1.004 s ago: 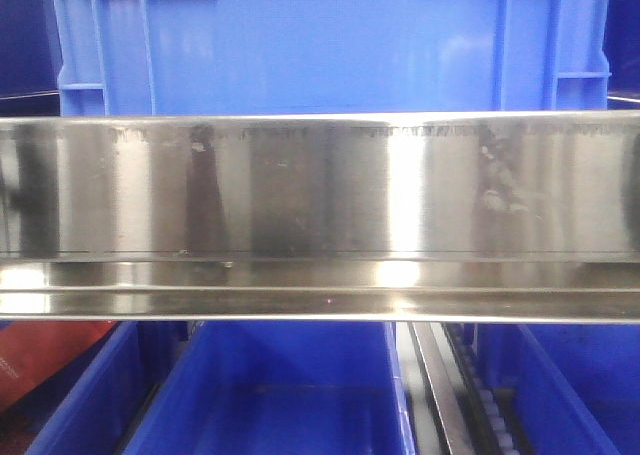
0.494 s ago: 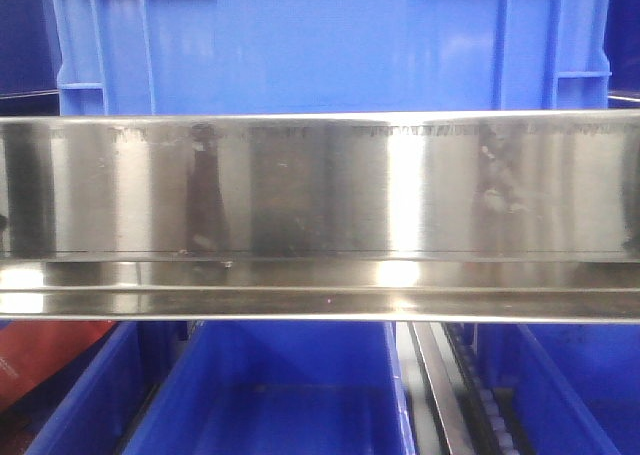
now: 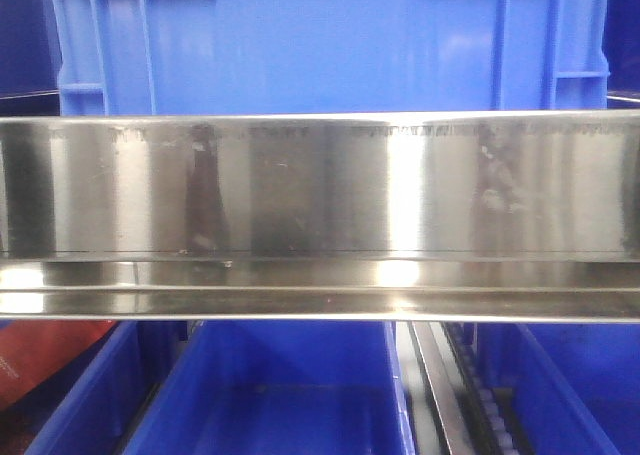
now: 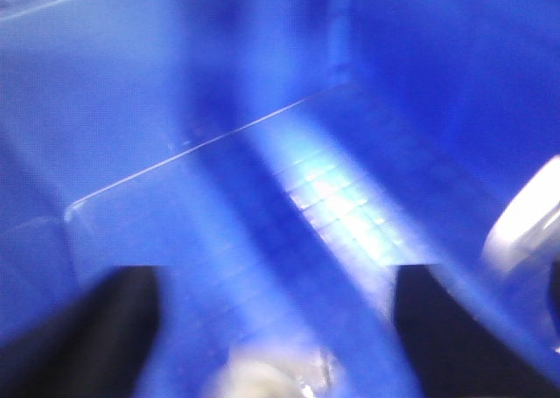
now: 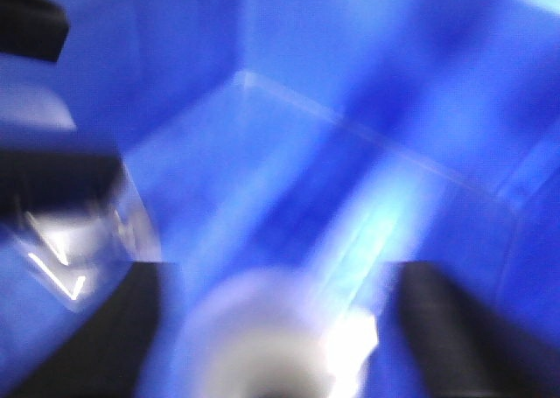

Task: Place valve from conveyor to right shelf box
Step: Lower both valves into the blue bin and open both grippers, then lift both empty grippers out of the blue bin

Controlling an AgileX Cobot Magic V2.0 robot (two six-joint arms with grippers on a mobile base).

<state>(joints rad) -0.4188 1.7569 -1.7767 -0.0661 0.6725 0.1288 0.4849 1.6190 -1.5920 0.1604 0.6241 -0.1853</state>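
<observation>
Though blurred, pale, rounded, greyish-white valve (image 5: 262, 332) between the right jaws.

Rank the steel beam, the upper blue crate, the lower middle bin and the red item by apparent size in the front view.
1. steel beam
2. upper blue crate
3. lower middle bin
4. red item
All are cropped, so true sizes stay unsure.

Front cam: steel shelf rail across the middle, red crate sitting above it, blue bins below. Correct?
Not quite. The crate above the steel rail is blue, not red, as the exterior front-facing view shows. The blue bins below the rail are as you say.
</observation>
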